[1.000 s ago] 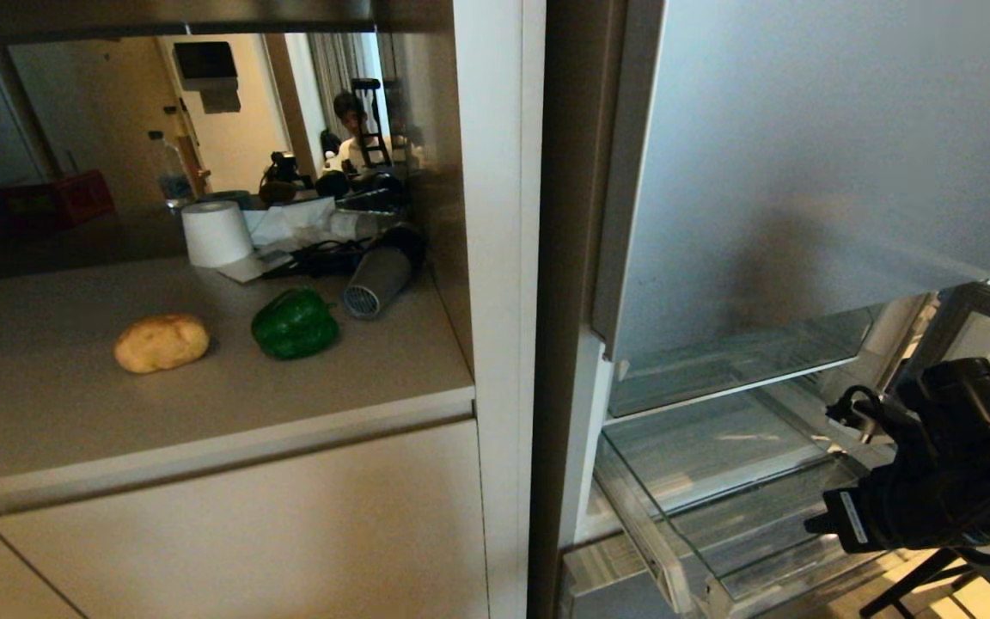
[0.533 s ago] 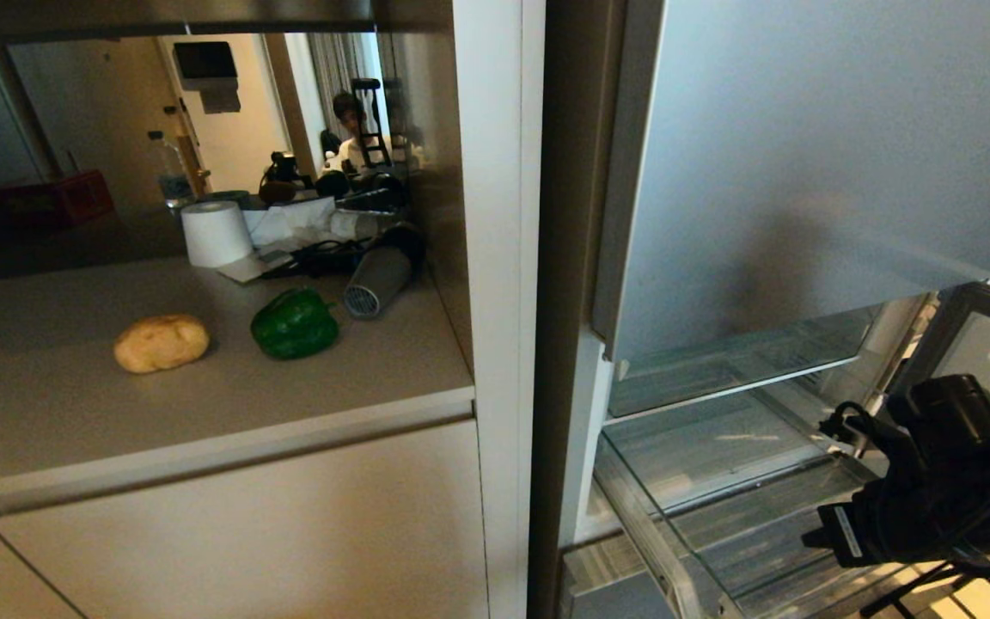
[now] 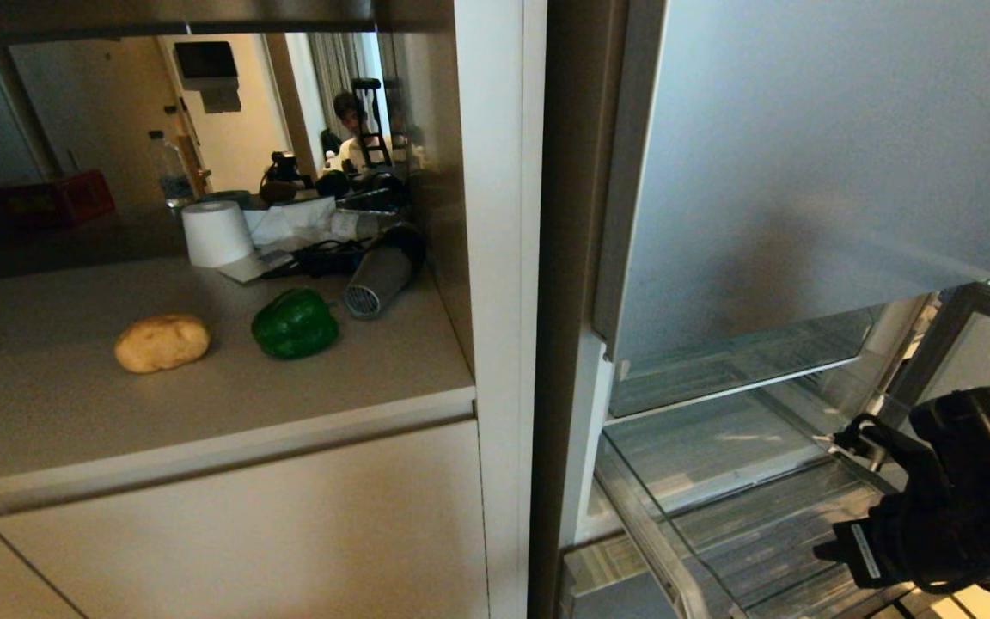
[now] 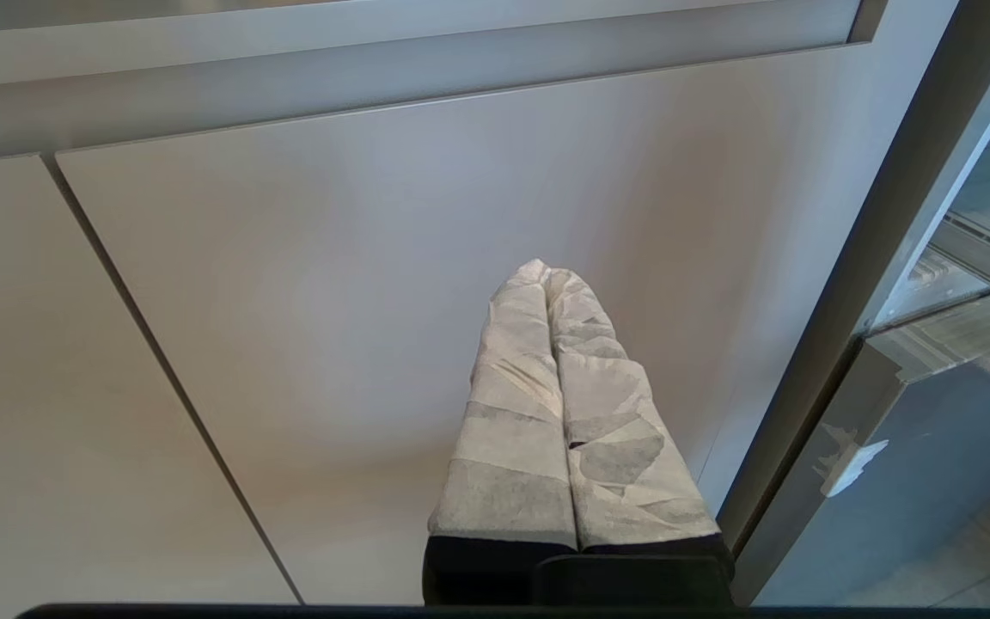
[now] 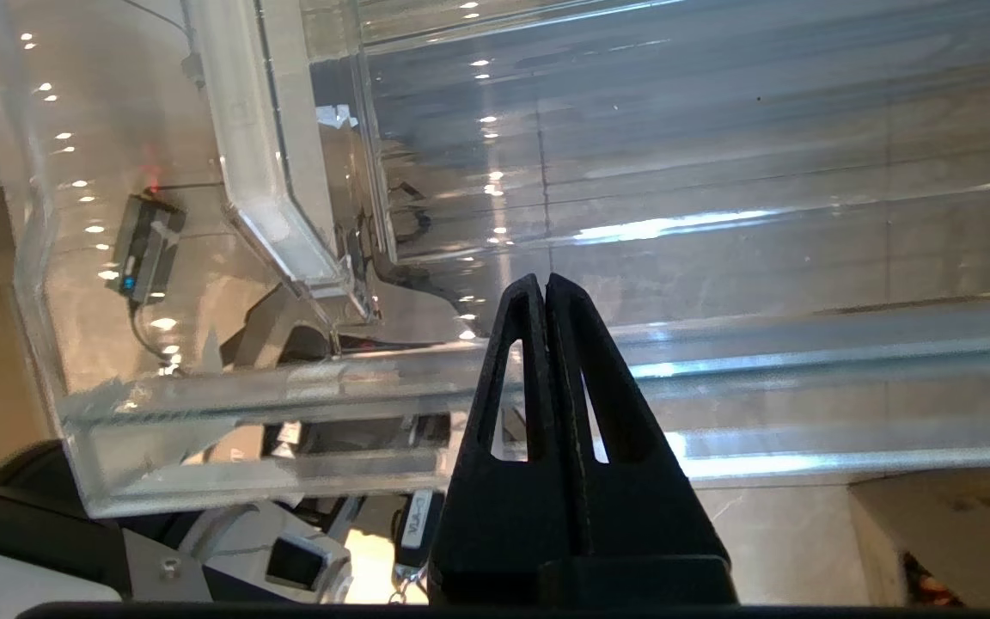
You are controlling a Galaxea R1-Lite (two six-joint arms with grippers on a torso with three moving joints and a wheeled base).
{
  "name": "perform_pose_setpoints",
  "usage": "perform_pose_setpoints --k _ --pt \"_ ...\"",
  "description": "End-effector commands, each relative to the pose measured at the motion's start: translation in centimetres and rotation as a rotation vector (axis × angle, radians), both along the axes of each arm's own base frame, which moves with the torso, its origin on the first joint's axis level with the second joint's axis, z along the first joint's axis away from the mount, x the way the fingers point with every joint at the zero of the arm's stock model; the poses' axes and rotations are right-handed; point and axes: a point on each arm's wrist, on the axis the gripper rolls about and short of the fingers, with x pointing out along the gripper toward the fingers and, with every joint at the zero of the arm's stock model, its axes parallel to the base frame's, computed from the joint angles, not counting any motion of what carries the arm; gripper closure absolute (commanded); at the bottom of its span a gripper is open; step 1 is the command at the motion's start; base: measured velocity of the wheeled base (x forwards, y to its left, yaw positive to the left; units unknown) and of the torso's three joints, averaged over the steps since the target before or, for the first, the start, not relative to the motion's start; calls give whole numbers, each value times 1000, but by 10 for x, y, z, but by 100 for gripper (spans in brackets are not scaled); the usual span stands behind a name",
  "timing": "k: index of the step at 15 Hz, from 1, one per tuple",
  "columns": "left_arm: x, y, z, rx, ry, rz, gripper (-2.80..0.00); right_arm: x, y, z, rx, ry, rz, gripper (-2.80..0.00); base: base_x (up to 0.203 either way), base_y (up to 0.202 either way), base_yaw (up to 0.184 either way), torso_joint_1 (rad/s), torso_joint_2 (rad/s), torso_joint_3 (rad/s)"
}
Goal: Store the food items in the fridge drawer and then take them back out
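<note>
The drawer stands pulled out of the fridge, its clear front rim just under the right gripper, whose jaws are pressed together on nothing. That arm's body hides the drawer's right end in the head view and sits lower there than a second ago. Left of the fridge, the pepper and potato lie apart on the counter. The left gripper, closed and empty, faces a cabinet door.

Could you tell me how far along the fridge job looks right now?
Done: the fridge drawer is pulled open. In hand: the right gripper, jaws shut and empty, is at its front wall. Left: the green pepper and potato remain on the counter.
</note>
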Motion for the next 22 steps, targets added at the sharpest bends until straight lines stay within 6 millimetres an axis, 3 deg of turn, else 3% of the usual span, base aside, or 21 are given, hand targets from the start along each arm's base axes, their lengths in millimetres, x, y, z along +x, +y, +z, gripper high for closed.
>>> perform_pose_setpoints --k 1,3,7,12,18,22 --pt "1 0 -3 0 10 1 0 -10 0 4 -2 -16 1 0 0 0 0 0 0 0" --pt "1 0 -3 0 9 0 0 -17 0 10 -5 -48 6 0 0 0 0 0 0 0" --pt "1 0 -3 0 9 0 0 -9 0 28 7 -167 8 0 0 0 0 0 0 0" --pt "1 0 -3 0 9 -1 0 -32 0 48 11 -287 8 0 0 0 0 0 0 0" --pt "1 0 -3 0 9 1 0 -104 -2 89 73 -590 -70 0 0 0 0 0 0 0" --pt "1 0 -3 0 9 1 0 -166 -4 85 75 -796 -123 0 0 0 0 0 0 0"
